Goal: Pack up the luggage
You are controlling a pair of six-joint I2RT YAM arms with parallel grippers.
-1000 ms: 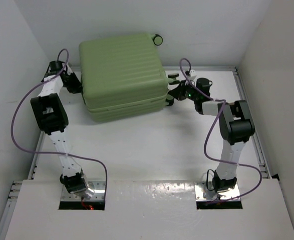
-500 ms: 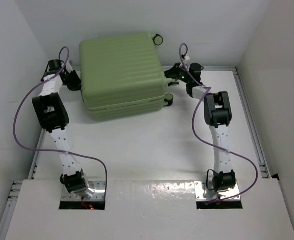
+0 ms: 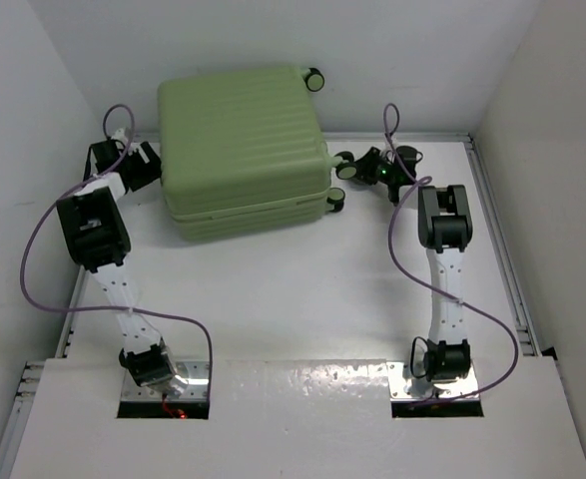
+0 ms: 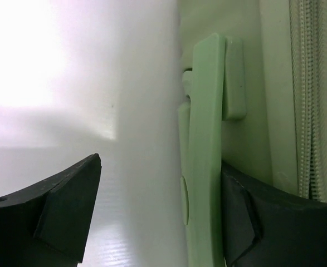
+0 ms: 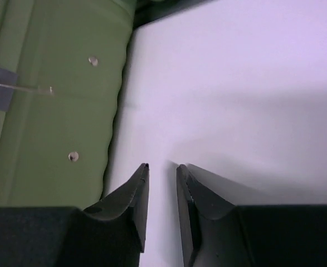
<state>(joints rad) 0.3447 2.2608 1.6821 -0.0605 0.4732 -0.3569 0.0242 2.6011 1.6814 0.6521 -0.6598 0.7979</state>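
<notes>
The luggage (image 3: 243, 150), a pale green ribbed hard-shell suitcase, lies closed and flat at the back of the table, its small black wheels (image 3: 334, 200) on the right. My left gripper (image 3: 151, 160) is against its left side. In the left wrist view the left gripper (image 4: 160, 167) is open wide around the green side handle (image 4: 205, 167), which lies close to the right finger (image 4: 247, 217). My right gripper (image 3: 357, 163) hovers by the suitcase's right side near the wheels. Its jaws (image 5: 162, 167) stand a little apart over bare table, nothing between them, the green shell (image 5: 52, 111) to their left.
White walls close in the table (image 3: 293, 299) at the back, left and right. A zipper line (image 4: 308, 100) runs along the suitcase's side. Purple cables loop off both arms. Both arm bases sit at the near edge.
The left jaws have opened wide and let go of the side handle. The right arm has swung back beside the wheels and its jaws have parted slightly. The suitcase has not moved.
</notes>
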